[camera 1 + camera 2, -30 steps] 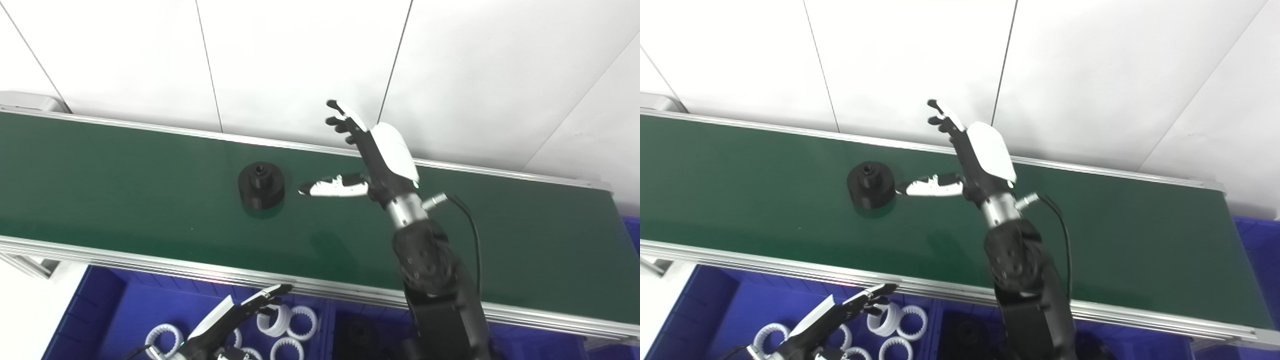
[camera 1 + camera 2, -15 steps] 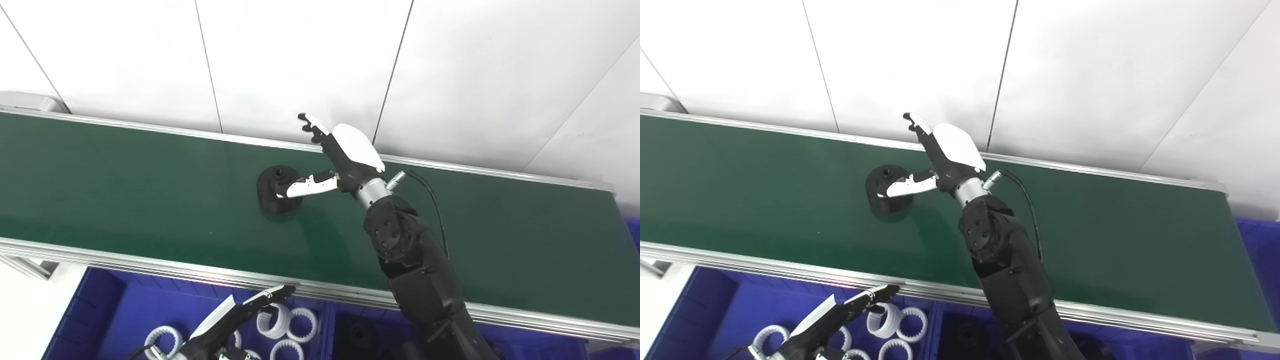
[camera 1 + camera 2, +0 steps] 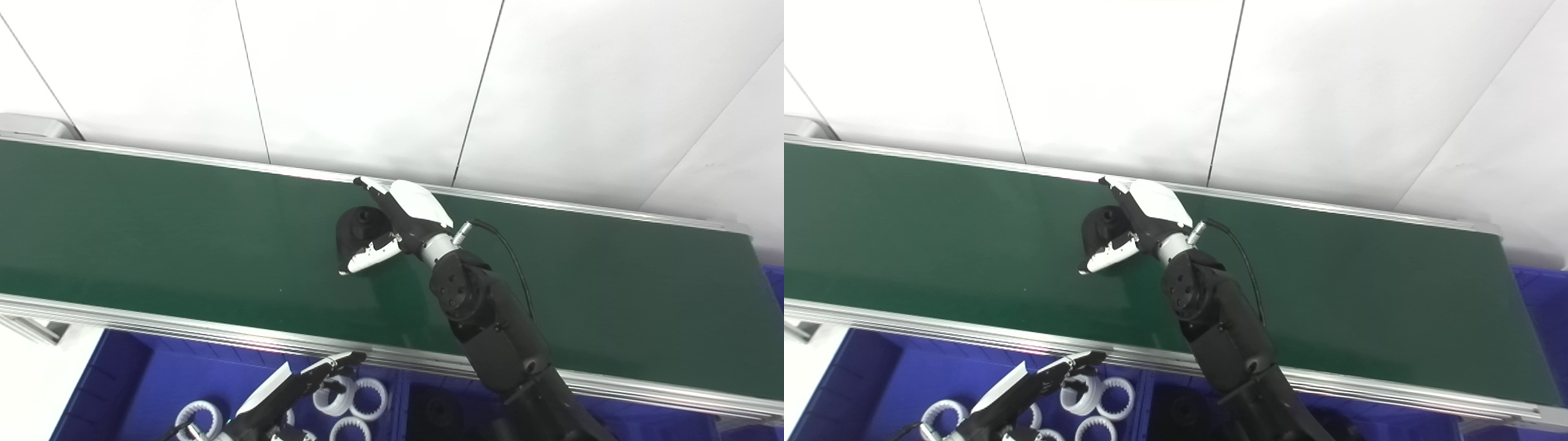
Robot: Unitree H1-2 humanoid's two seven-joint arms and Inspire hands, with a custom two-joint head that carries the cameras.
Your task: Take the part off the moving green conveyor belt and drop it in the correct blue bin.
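Observation:
A black round part (image 3: pixel 356 228) with a raised hub sits on the green conveyor belt (image 3: pixel 153 220), near its far edge. My right hand (image 3: pixel 401 215) is low over the belt and straddles the part. Its thumb (image 3: pixel 366 260) lies along the part's near side and its fingers (image 3: pixel 367 184) reach past the far side. The fingers are still spread, not closed on the part. My left hand (image 3: pixel 288 392) is open and empty, low at the picture's bottom, above a blue bin (image 3: pixel 131 373).
The blue bin under the left hand holds several white toothed rings (image 3: pixel 370 392). A second blue bin (image 3: pixel 1494 432) to its right holds black parts (image 3: pixel 435 409). The belt's aluminium front rail (image 3: pixel 184 327) runs between belt and bins. A white panelled wall stands behind.
The black part has travelled right along the belt. My right hand has dropped down and left onto it, thumb swinging around its near side. The left hand has stayed put.

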